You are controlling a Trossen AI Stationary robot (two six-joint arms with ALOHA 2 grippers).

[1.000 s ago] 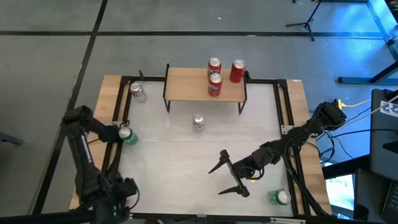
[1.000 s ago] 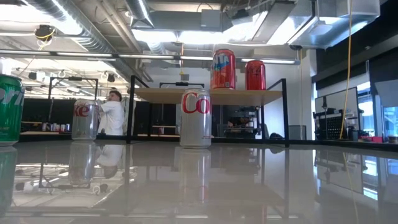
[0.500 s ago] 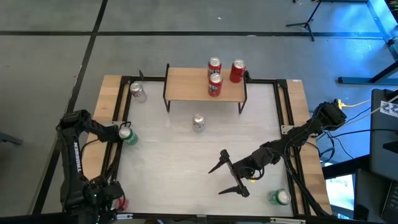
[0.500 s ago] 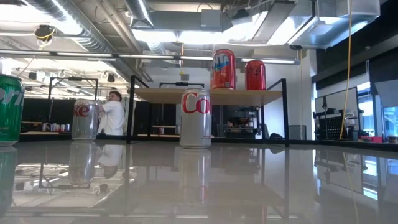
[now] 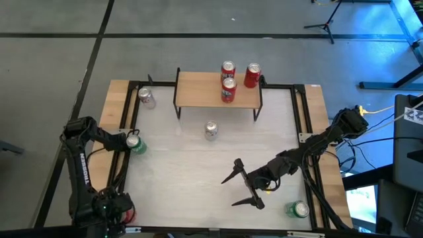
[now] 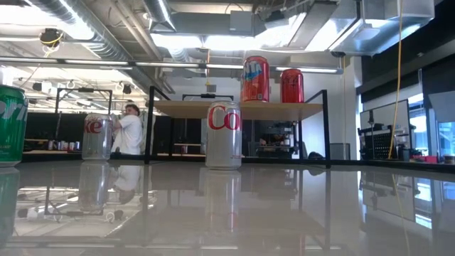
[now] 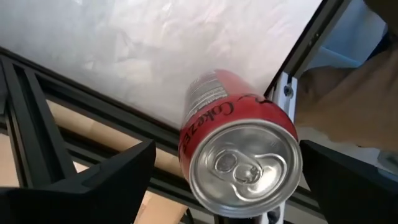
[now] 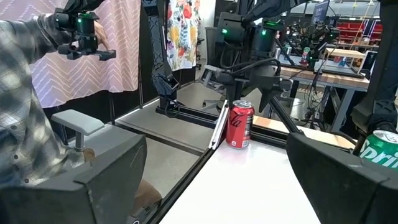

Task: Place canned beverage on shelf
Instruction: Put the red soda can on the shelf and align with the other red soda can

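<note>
While the red Coke Zero can (image 7: 240,155) is standing upright at the table's (image 5: 192,172) corner by the left arm's base, well apart from the shelf (image 5: 201,89) and diagonally across from it, the left gripper (image 7: 227,163) is hanging over it, looking down on its lid. Its jaws are spread wide, one on each side of the can, and they are not pinching it yet.

That is what is changing: a second ago this arm was reaching further in toward the shelf, and it has since been folding back and swinging its gripper to that corner; over the last half second it is only shifting slightly. I am judging this as lining up for a grasp, so the carry to the shelf is still ahead.

Nothing else is moving. Red cans (image 5: 228,89) are sitting on the shelf's right half as before, leaving its left half bare. A silver Diet Coke can (image 5: 211,130) is standing just in front of the shelf. The right gripper (image 5: 243,190) is waiting further out from the shelf, its jaws spread and holding nothing.
</note>
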